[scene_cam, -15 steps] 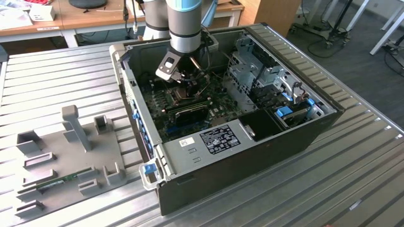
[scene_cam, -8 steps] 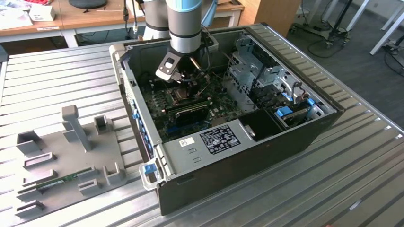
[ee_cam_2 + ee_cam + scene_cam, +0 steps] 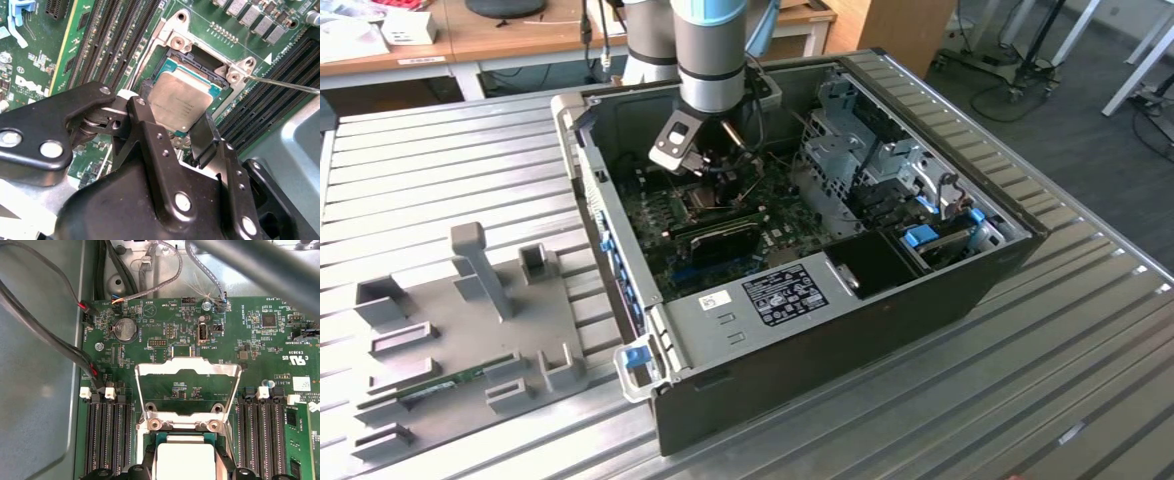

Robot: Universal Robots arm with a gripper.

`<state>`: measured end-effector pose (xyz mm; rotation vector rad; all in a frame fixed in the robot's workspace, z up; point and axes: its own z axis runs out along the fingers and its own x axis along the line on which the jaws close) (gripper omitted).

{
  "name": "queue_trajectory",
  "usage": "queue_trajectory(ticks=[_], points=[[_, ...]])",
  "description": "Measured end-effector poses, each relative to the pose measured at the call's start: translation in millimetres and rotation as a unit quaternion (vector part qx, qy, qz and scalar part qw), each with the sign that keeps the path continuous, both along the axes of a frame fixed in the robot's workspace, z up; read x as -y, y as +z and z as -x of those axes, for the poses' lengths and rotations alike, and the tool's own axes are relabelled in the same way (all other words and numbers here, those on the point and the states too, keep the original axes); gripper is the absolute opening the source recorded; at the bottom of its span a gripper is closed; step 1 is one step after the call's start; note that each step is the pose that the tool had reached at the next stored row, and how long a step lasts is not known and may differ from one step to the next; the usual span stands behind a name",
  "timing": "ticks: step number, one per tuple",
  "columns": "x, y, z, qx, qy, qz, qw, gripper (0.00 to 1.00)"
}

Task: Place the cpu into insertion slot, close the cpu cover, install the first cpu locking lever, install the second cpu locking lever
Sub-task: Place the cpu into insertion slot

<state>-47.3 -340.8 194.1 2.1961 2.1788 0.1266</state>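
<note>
Ribbed grey metal tabletop (image 3: 1067, 380) is being used as the bench, and an open black computer case (image 3: 841, 350) is being carried on it. Inside the case, toward twelve o'clock in the exterior view, the black two-fingered gripper (image 3: 172, 117) is being held low over the board. Its fingers are set narrow and, as it seems, are being pressed against two opposite edges of the small thin square cpu with a dull grey metal top (image 3: 182, 97).

The cpu is being held within the square dark insertion slot with a silvery rim (image 3: 173, 40); whether it is fully seated cannot be told. Just beyond the insertion slot, the thin silvery cut-out cpu cover (image 3: 187, 366) is being shown standing open on its hinge. The insertion slot is being flanked by long black memory slots (image 3: 115, 40) on the green circuit board (image 3: 260, 345). At eight o'clock from the case, a narrow green memory stick (image 3: 447, 383) is being carried on a grey fixture tray (image 3: 467, 350).

The cpu is being judged light, stiff and smooth-topped, hence slippery, with a fragile underside. It is best taken by its bare edges only, flat, under light pressure.
</note>
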Motion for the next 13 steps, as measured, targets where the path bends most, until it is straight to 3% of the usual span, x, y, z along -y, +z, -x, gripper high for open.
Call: queue_trajectory(ticks=[13], points=[[-0.5,2.0,0.1,-0.0002,0.0,0.0004,1.0,0.54]])
